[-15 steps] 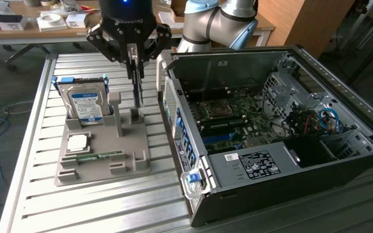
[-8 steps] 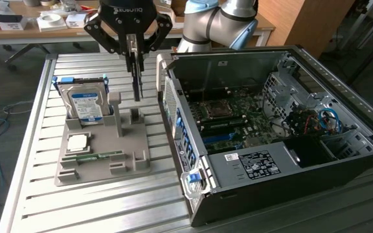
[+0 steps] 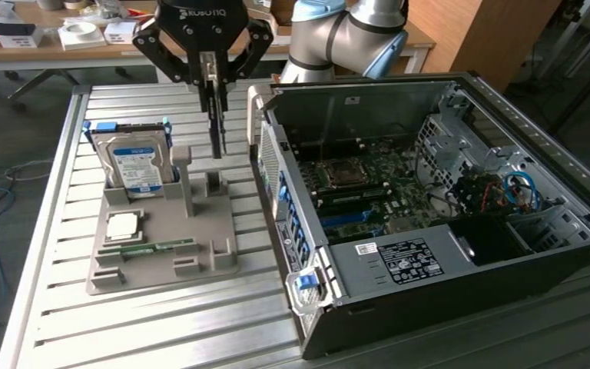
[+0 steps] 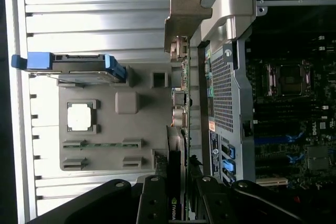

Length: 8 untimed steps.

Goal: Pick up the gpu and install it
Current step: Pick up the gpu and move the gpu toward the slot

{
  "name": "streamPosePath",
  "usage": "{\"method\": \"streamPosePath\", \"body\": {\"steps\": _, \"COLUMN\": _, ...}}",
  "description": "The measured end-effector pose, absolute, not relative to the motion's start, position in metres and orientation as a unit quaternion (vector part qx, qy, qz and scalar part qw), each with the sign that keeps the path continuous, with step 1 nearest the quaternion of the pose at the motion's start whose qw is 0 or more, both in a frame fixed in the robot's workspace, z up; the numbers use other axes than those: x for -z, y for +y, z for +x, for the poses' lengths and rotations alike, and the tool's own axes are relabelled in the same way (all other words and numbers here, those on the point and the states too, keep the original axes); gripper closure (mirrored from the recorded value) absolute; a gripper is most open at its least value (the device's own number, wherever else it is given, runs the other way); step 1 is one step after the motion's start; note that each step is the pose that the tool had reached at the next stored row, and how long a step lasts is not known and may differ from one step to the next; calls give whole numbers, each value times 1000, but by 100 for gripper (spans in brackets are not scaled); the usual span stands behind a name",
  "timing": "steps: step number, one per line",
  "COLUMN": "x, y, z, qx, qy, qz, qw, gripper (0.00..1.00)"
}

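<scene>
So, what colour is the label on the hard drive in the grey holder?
Blue and white; the label shows best in the exterior view.

The tool [image 3: 213,81] hides the gpu [image 3: 216,129] card's top edge.

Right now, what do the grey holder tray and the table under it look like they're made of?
Holder tray: probably matte grey plastic, perhaps printed. It has a dull, uniform colour and blocky moulded slots and posts.
Table: seemingly bare aluminium with a brushed sheen. Its long, parallel grooved slats catch the light.
</scene>
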<state>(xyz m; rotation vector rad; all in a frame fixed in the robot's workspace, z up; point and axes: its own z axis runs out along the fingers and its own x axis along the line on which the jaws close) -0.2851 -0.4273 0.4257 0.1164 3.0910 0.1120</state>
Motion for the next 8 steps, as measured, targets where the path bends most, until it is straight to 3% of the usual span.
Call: {"method": "streamPosePath", "body": {"steps": 8, "x": -426, "y": -427, "z": -263, "qx": -36, "qy": 998, "qz": 38, "qw": 23, "gripper": 74}}
